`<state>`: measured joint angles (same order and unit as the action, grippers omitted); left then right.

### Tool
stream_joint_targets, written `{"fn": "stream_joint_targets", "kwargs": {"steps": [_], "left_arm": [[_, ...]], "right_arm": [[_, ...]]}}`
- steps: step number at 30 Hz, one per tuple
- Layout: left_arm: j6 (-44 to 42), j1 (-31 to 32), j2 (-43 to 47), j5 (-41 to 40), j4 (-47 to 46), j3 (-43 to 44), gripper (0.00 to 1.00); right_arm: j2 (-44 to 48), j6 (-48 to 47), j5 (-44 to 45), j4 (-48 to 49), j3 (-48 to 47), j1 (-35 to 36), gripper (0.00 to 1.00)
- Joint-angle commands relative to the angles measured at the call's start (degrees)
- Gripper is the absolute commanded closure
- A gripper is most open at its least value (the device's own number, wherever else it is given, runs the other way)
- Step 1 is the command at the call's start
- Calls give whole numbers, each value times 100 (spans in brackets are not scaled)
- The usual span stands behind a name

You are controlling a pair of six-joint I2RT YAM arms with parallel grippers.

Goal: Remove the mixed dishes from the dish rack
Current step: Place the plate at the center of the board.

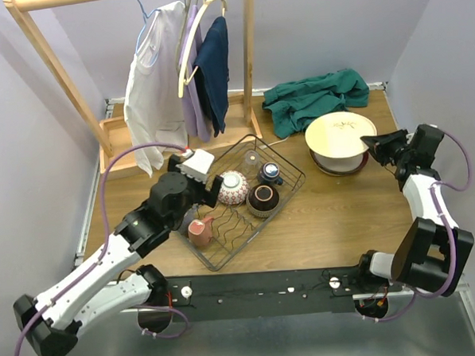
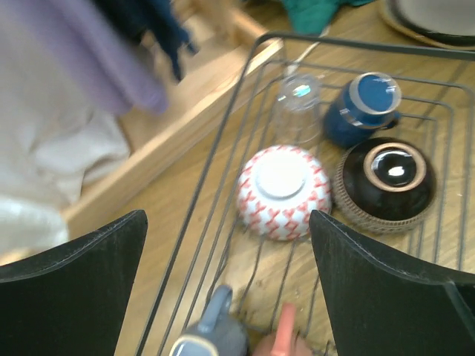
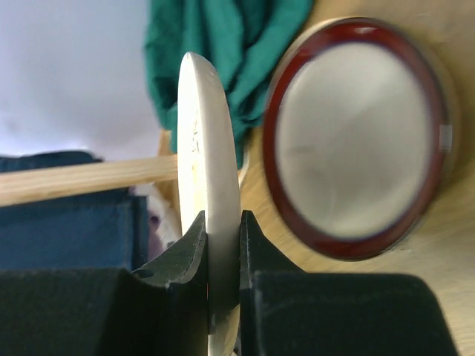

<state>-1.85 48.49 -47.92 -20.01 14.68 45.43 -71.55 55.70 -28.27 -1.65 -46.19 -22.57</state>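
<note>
Right hand (image 3: 223,230): I find it clamped narrow on the rim of a cream plate (image 3: 204,148), one finger on each face. The plate hangs near the far right corner of the tabletop (image 1: 343,220), over a red-rimmed plate (image 3: 356,141) lying flat there. I cannot tell whether the two plates touch. A green cloth (image 1: 313,98) lies bunched just behind them, against the far edge.

Left hand (image 2: 226,222): its fingers stand wide apart and hold nothing. It hovers over the far left side of the dish rack (image 1: 225,254).

The dish rack sits mid-tabletop, turned at an angle to the edges and left of centre. I count six items inside:
- patterned bowl (image 2: 283,191), upside down, just right of the left hand
- dark bowl (image 2: 390,182), upside down, just beside the patterned bowl
- blue cup (image 2: 364,107) and clear glass (image 2: 297,107), side by side at the rack's far end
- red cup (image 1: 200,230) and grey cup (image 2: 215,330) at its left side

A wooden clothes rack (image 1: 56,68) stands in the far left corner.
</note>
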Motion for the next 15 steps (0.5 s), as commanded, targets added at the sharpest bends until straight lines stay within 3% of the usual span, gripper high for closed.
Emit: {"fn": "stream_joint_targets", "kwargs": {"steps": [1,7,15], "left_arm": [[1001,-901,668,454,378,-481,1],[1309,-1675,1512,350,255,-1088,1],[1152,-1702,1962,-494,0,-1309,1]], "right_arm": [[-157,37,155,982,286,-195,99],[-421,-261,322,1018,427,-222,99],[-834,-718,445,789,392,-248,98]]}}
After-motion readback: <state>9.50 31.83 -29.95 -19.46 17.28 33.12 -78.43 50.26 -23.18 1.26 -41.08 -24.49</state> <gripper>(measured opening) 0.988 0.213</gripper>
